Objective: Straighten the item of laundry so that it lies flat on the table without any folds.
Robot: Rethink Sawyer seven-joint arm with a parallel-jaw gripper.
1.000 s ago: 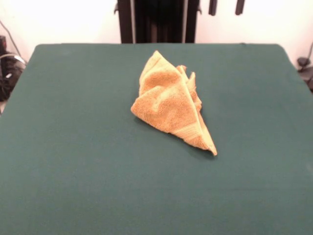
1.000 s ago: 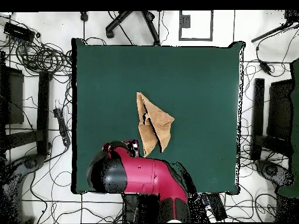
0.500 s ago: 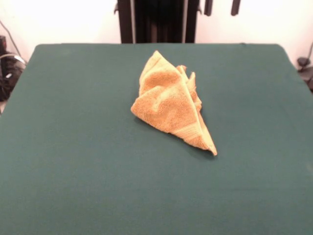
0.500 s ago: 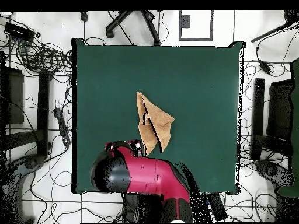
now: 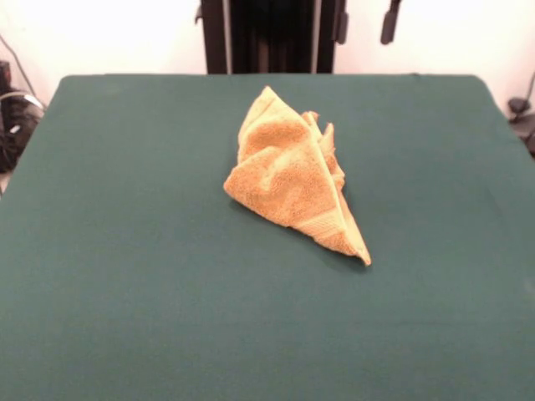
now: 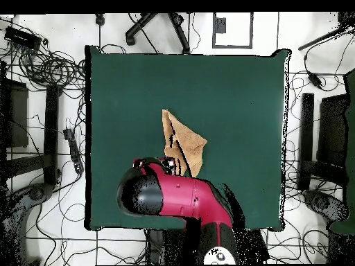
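One towel: the item of laundry (image 5: 292, 177) is crumpled into a rough triangle heap, folded over itself, near centre of the table (image 5: 125, 251).
Towel shape: wide bunched part toward the pedestal side, thin pointed corner toward the camera side in front view; one woven band shows near that point.
Long axis: runs from pedestal side to the far pointed tip, a bit diagonal on the table; overhead view shows the same, a long narrow wedge (image 6: 182, 142).
Gripper pos.: gripper (image 5: 365, 22) hangs high above the towel, on pedestal side; only two dark finger tips show at top edge of front view.
Gripper state: the two tips stand clearly apart w/ nothing between, so fingers are spread, holding nothing.
Overhead: the red arm head (image 6: 170, 194) covers the towel's end nearest the base; gripper itself shows at its upper edge.
Key relation: towel lies below gripper and stretches away from the robot base, so I judge nearest bunched end is the first reachable part.
Task status: not flat yet, many folds left.
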